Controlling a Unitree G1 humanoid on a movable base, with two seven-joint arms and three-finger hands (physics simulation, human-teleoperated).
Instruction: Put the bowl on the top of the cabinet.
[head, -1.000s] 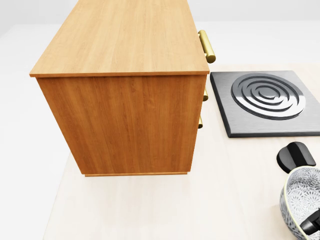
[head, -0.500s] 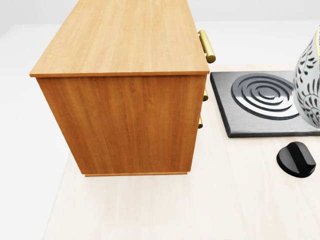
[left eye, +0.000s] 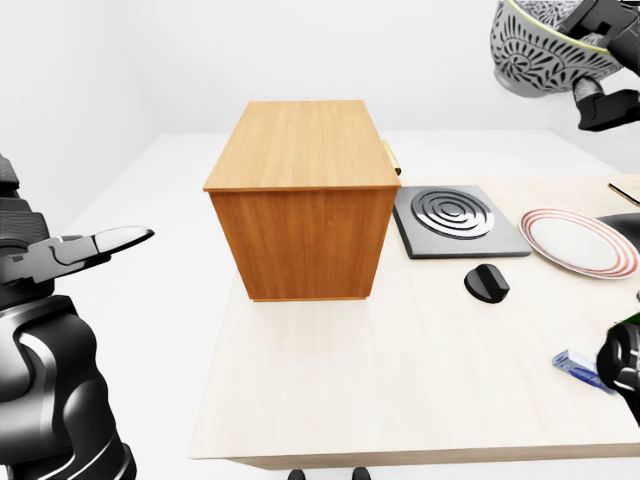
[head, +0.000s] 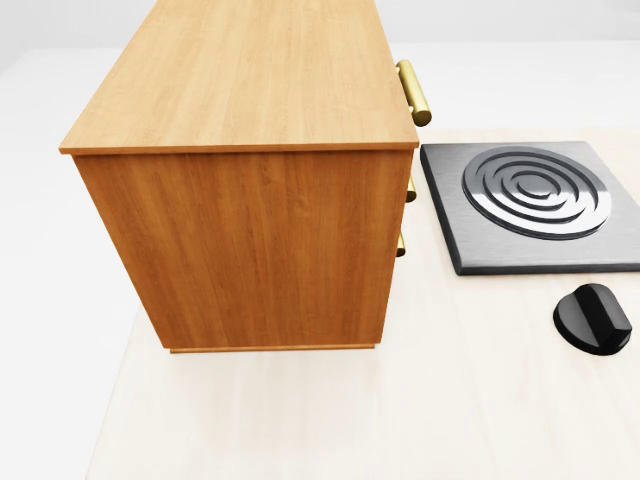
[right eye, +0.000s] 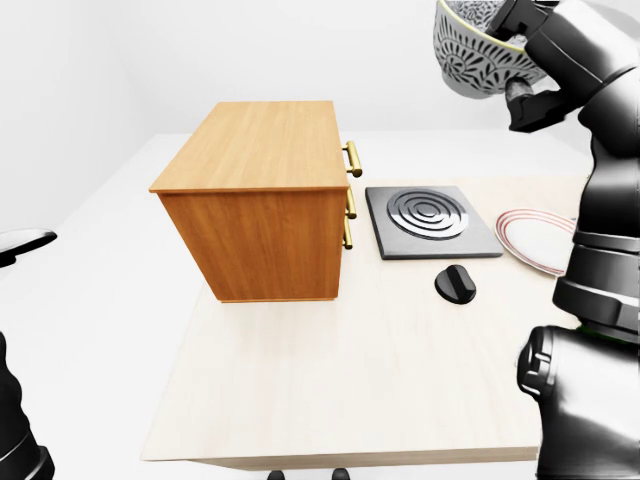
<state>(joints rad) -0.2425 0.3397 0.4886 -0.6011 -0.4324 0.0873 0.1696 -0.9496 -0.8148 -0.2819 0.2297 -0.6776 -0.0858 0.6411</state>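
— Where is the bowl (right eye: 480, 50) going?
— It is leaving the head view entirely; the right hand (right eye: 530, 45) is carrying it high, right of the cabinet (left eye: 305, 140), fingers clamping its rim.
— And the left hand (left eye: 95, 245)?
— Hanging idle, fingers spread, gripping nothing. The lift is looking finished; the bowl is not over the cabinet top yet.

head view close above cabinet (head: 250, 150), eye views wider

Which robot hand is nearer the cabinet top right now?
Hard to call; probably the right. The right robot hand holds the bowl high, up and to the right of the cabinet top. The left robot hand hangs open, off the table, left of the cabinet.
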